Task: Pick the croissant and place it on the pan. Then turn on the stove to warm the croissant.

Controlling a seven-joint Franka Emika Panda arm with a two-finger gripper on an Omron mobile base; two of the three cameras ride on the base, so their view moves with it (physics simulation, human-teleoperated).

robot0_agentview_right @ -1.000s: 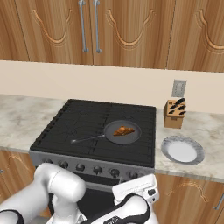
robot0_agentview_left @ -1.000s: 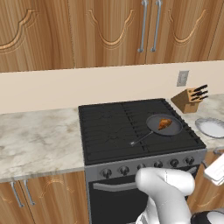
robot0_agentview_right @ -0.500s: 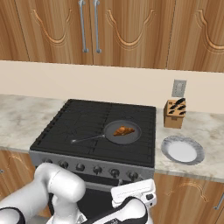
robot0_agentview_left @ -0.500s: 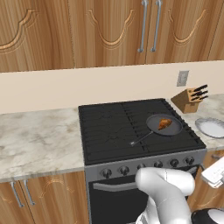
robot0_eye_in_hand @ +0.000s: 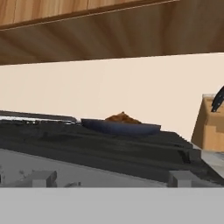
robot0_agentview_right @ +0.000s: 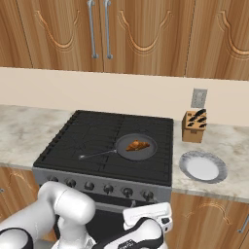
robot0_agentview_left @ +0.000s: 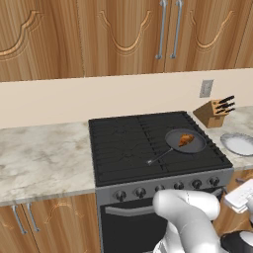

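Observation:
The croissant (robot0_agentview_left: 186, 140) (robot0_agentview_right: 137, 145) lies inside the dark pan (robot0_agentview_left: 193, 146) (robot0_agentview_right: 146, 151) on the stove's (robot0_agentview_left: 123, 148) (robot0_agentview_right: 97, 131) right front grate. The pan's thin handle (robot0_agentview_left: 159, 157) points to the front left. In the hand view the croissant (robot0_eye_in_hand: 123, 117) shows as a brown hump above the pan's rim (robot0_eye_in_hand: 120, 127), seen from about the height of the grates. My gripper (robot0_agentview_left: 240, 194) (robot0_agentview_right: 146, 217) hangs low in front of the stove's right knobs (robot0_agentview_left: 197, 184), facing the range. Its fingers are hidden, so I cannot judge their gap.
A wooden knife block (robot0_agentview_left: 213, 112) (robot0_agentview_right: 193, 127) (robot0_eye_in_hand: 211, 127) stands on the counter right of the stove, with a pale round plate (robot0_agentview_left: 238, 144) (robot0_agentview_right: 203, 166) in front of it. Marble counter (robot0_agentview_left: 42, 158) runs to the left. Wooden cabinets hang above.
My hand has sunk a little lower in front of the stove. The croissant and the pan have stayed put.

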